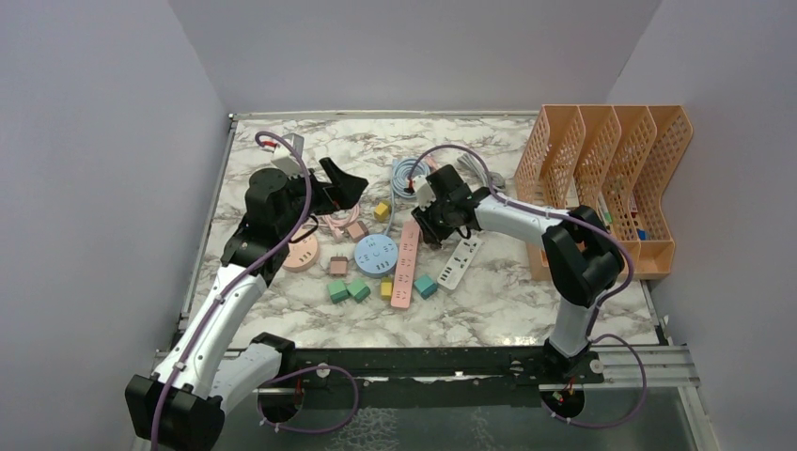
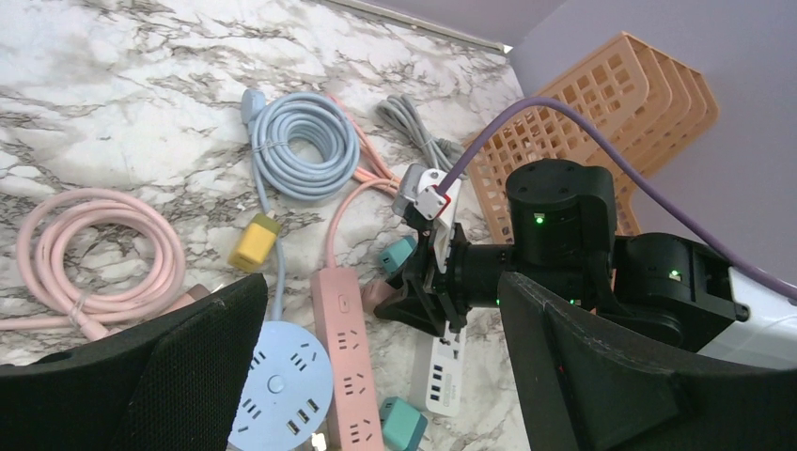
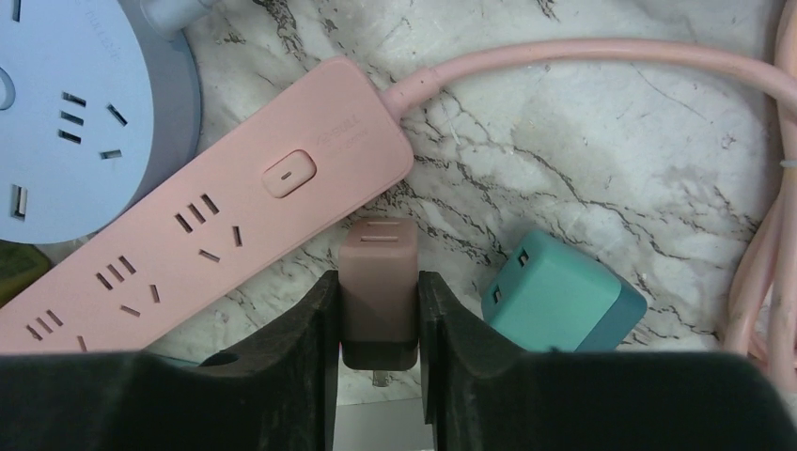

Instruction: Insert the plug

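Note:
My right gripper [image 1: 429, 228] is shut on a brownish-pink plug cube [image 3: 378, 268], its metal prong pointing back toward the wrist. In the right wrist view the gripper [image 3: 378, 310] holds it just above the marble, between the pink power strip [image 3: 188, 240] and a teal cube [image 3: 559, 293]. The end of the white power strip [image 1: 461, 260] lies just under the wrist. In the left wrist view the plug [image 2: 381, 293] sits beside the pink strip [image 2: 346, 352] and above the white strip [image 2: 444, 371]. My left gripper [image 1: 352, 184] is open and empty, raised over the pink coiled cable.
A round blue socket hub [image 1: 376, 255] lies left of the pink strip. Yellow [image 1: 382, 210], green [image 1: 348, 289] and teal [image 1: 426, 285] cubes are scattered around. A coiled blue cable [image 1: 409, 175] lies behind. An orange file rack [image 1: 611, 178] stands at the right.

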### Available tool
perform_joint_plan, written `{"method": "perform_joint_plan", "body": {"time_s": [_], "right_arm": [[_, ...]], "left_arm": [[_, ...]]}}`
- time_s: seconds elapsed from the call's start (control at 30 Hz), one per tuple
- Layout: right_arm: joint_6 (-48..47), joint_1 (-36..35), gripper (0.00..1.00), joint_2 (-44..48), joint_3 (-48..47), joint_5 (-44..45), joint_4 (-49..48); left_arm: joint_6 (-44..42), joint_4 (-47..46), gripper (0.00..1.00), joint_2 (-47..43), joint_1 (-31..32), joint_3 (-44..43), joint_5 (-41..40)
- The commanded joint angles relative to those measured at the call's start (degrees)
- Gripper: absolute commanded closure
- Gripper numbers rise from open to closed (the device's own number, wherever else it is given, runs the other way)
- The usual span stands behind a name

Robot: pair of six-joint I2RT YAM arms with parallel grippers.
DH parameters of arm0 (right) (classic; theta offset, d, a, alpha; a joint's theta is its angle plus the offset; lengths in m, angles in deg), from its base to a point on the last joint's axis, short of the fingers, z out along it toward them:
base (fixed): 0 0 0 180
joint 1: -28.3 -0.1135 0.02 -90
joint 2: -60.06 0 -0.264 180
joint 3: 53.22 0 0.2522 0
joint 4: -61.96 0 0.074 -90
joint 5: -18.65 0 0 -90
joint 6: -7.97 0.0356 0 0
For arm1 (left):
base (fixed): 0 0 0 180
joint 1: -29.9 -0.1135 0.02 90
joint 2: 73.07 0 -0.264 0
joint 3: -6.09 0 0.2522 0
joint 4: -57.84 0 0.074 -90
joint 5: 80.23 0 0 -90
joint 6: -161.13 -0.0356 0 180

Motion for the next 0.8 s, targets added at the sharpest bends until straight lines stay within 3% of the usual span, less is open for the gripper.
{"method": "perform_joint_plan", "body": {"time_s": [0.0, 0.2, 0.27, 0.4, 0.5, 0.77], "right_arm": [[-0.77, -0.57, 0.74, -0.19, -1.26, 0.04, -2.78], [2.77, -0.58, 0.81, 5.82, 0.0, 0.07, -4.78], [5.24, -0.45, 0.82, 8.88, -0.4, -3.4, -4.48], [8.24, -0.49, 0.83, 12.45, -3.52, -20.04, -3.54], [10.97, -0.49, 0.83, 13.7, -5.06, -30.46, -5.22], [13.47, -0.49, 0.83, 15.18, -8.11, -50.65, -9.2]], "left_arm": [[-2.23, 2.73, 0.04, -0.51, -0.36, -1.27, -2.95], [-3.45, 3.87, 0.04, 0.35, -0.4, -1.69, 1.09], [-7.35, 4.85, 0.04, 0.39, -0.4, -2.36, 4.71], [-15.95, 10.76, 0.04, -1.04, -0.36, -4.99, 5.91], [-18.8, 12.92, 0.04, -1.66, -0.36, -6.27, 11.58], [-16.4, 14.6, 0.08, 0.07, -0.36, -6.66, 28.08]]}}
